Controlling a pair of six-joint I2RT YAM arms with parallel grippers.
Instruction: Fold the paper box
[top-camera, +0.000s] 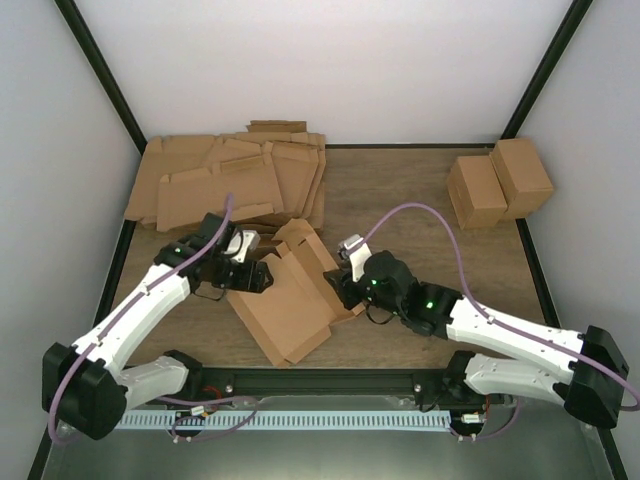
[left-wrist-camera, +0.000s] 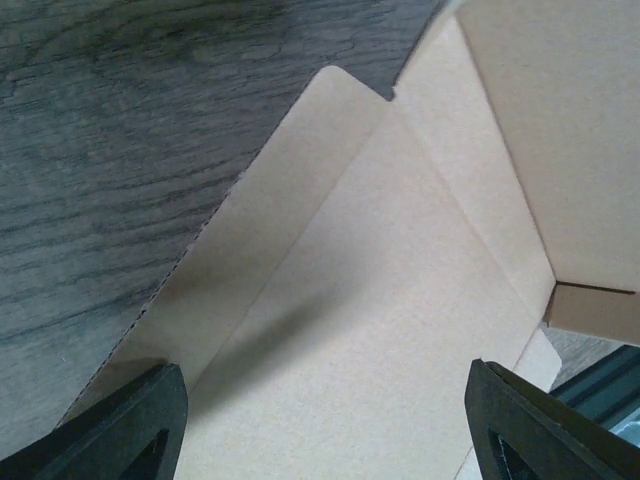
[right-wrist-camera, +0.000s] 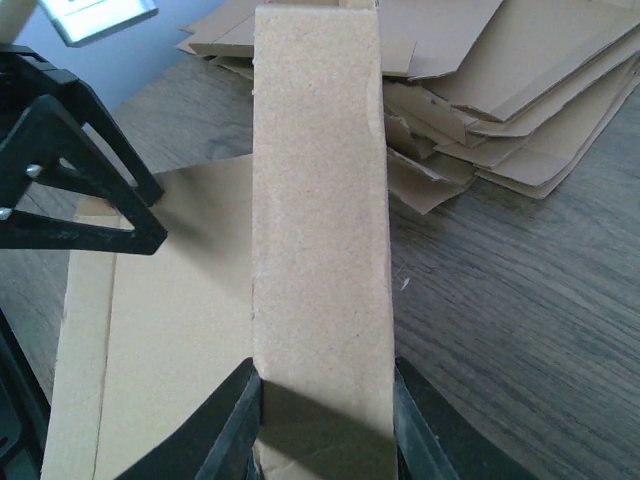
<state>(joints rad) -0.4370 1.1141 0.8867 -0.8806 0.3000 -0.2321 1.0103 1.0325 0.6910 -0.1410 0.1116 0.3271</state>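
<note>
The paper box (top-camera: 290, 310) lies partly folded at the middle of the table, its flat base down and flaps raised at its far and right edges. My left gripper (top-camera: 262, 275) is open, fingers wide apart, just above the box's inner panel (left-wrist-camera: 380, 330) at its left edge. The left gripper (left-wrist-camera: 320, 400) holds nothing. My right gripper (top-camera: 340, 285) is at the box's right edge. In the right wrist view the right gripper (right-wrist-camera: 325, 400) is shut on an upright folded wall strip (right-wrist-camera: 320, 200) of the box. The left gripper's fingers (right-wrist-camera: 70, 190) show across the panel.
A pile of flat die-cut cardboard sheets (top-camera: 230, 180) lies at the back left, also in the right wrist view (right-wrist-camera: 500, 90). Two small blocky cartons (top-camera: 498, 185) stand at the back right. A black rail (top-camera: 330, 385) runs along the near edge.
</note>
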